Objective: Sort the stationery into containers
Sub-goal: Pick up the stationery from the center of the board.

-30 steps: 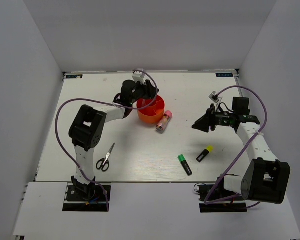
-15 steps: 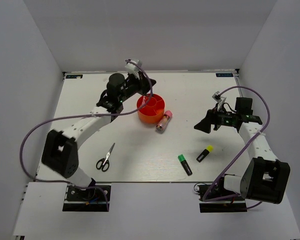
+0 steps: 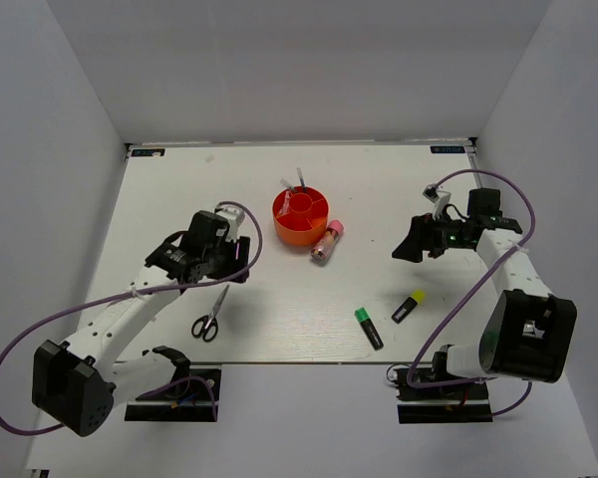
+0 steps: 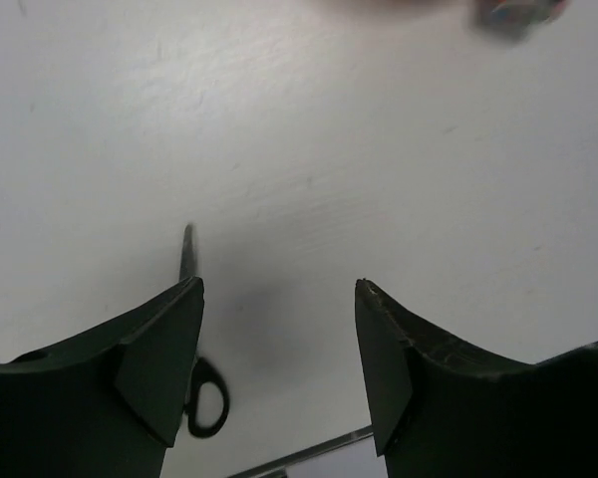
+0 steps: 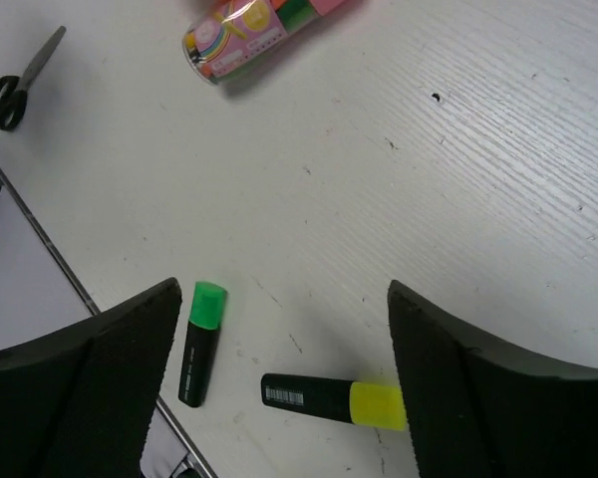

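The round orange tub (image 3: 301, 218) stands at the table's middle back with a thin white pen (image 3: 299, 180) upright in it. The pink-capped clear tube (image 3: 327, 241) lies just right of it and also shows in the right wrist view (image 5: 241, 34). The scissors (image 3: 211, 315) lie front left; they show partly in the left wrist view (image 4: 189, 329). The green highlighter (image 3: 369, 327) (image 5: 201, 342) and yellow highlighter (image 3: 409, 306) (image 5: 334, 399) lie front right. My left gripper (image 3: 234, 267) (image 4: 279, 299) is open and empty, above the table just right of the scissors. My right gripper (image 3: 407, 245) (image 5: 284, 309) is open and empty above the highlighters.
The table's near edge (image 5: 50, 254) runs just below the green highlighter. White walls enclose the table at the back and sides. Purple cables loop off both arms.
My left arm has pulled back from the orange tub to the front left, over the scissors, leaving the white pen standing in the tub. My right gripper has shifted only slightly.
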Robot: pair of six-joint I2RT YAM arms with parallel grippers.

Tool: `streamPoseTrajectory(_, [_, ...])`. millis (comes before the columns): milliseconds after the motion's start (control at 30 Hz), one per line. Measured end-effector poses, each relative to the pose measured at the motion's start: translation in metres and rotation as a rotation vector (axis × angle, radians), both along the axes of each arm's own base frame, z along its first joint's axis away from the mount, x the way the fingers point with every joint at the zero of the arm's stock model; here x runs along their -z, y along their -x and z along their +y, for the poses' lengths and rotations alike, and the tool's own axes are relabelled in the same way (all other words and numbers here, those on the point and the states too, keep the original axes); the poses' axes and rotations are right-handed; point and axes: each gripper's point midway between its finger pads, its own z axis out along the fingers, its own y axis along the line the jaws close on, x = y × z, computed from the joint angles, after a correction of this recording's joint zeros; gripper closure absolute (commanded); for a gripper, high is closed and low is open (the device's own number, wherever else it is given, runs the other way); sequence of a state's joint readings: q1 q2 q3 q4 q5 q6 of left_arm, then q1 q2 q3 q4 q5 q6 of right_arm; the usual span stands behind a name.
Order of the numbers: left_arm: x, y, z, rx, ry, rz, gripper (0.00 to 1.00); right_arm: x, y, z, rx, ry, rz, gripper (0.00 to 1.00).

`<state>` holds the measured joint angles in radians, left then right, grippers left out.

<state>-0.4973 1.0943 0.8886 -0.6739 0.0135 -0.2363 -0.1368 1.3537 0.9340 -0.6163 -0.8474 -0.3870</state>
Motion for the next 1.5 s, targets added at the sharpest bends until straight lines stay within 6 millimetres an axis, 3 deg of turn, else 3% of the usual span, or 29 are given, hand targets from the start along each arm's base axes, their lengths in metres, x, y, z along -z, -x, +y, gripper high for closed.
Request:
streamPoseTrajectory(133, [0.036, 0.025, 0.022, -0.026, -0.085, 0.116, 0.28, 0.004, 0.001, -0.006, -0.014, 0.056, -0.015, 0.09])
streamPoseTrajectory(267, [0.043, 0.036, 0.028, -0.018, -0.102, 0.135, 0.30, 0.015, 0.006, -0.020, -0.018, 0.164, -0.044, 0.13])
streamPoseTrajectory(367, [0.038, 0.037, 0.030, -0.010, -0.091, 0.099, 0.33, 0.026, 0.016, -0.030, -0.030, 0.239, -0.025, 0.31])
streamPoseTrajectory(400, [0.037, 0.039, 0.030, -0.008, -0.087, 0.088, 0.35, 0.031, 0.020, -0.033, -0.035, 0.262, -0.011, 0.49])
streamPoseTrajectory(500, [0.032, 0.041, 0.032, -0.003, -0.078, 0.060, 0.36, 0.042, 0.033, -0.041, -0.064, 0.323, 0.025, 0.74])
streamPoseTrajectory(567, [0.030, 0.041, 0.033, -0.003, -0.073, 0.046, 0.36, 0.045, 0.041, -0.045, -0.096, 0.354, 0.034, 0.68])
streamPoseTrajectory(600, [0.029, 0.041, 0.033, -0.001, -0.071, 0.039, 0.36, 0.046, 0.044, -0.045, -0.123, 0.363, 0.023, 0.55])
streamPoseTrajectory(667, [0.029, 0.042, 0.034, 0.002, -0.071, 0.032, 0.36, 0.043, 0.050, -0.045, -0.193, 0.377, -0.018, 0.43])
streamPoseTrajectory(733, [0.029, 0.043, 0.034, 0.004, -0.071, 0.031, 0.36, 0.037, 0.057, -0.041, -0.331, 0.387, -0.129, 0.34])
streamPoseTrajectory(833, [0.028, 0.044, 0.034, 0.013, -0.068, 0.029, 0.36, 0.029, 0.068, -0.035, -0.577, 0.411, -0.355, 0.29])
streamPoseTrajectory(900, [0.028, 0.044, 0.033, 0.017, -0.067, 0.029, 0.36, 0.031, 0.078, -0.032, -0.720, 0.431, -0.478, 0.29])
streamPoseTrajectory(1000, [0.028, 0.044, 0.033, 0.019, -0.068, 0.029, 0.36, 0.038, 0.087, -0.030, -0.851, 0.416, -0.530, 0.31])
streamPoseTrajectory(1267, [0.031, 0.044, 0.033, 0.028, -0.073, 0.040, 0.36, 0.057, 0.082, -0.035, -0.989, 0.371, -0.480, 0.32])
streamPoseTrajectory(1500, [0.034, 0.045, 0.033, 0.035, -0.083, 0.054, 0.35, 0.077, 0.094, -0.033, -1.105, 0.376, -0.427, 0.36])
